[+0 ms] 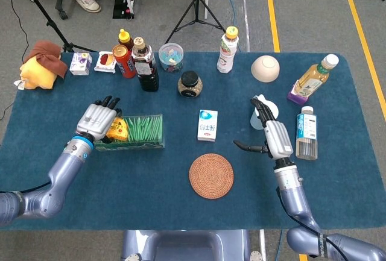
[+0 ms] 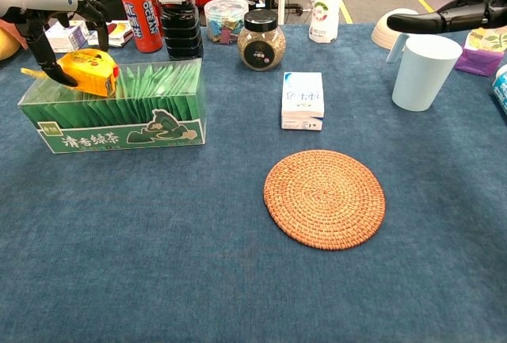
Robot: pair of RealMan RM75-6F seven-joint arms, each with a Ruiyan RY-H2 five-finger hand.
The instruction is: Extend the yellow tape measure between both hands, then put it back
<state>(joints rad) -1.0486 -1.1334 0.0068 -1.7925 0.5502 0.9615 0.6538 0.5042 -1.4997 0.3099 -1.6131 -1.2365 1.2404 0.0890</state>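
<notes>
The yellow tape measure [image 2: 85,71] is resting on top of the green tea box [image 2: 119,115] at its left end, which I take for its put-back spot, so I judge the task close to finished. My left hand [image 1: 98,119] hovers right at it with its fingers spread; from the chest view I cannot tell whether they touch it, but nothing looks pinched. My right hand [image 1: 269,131] hangs over the pale blue cup [image 2: 422,70], well apart from the tape, fingers spread and empty, since nothing there needs holding
</notes>
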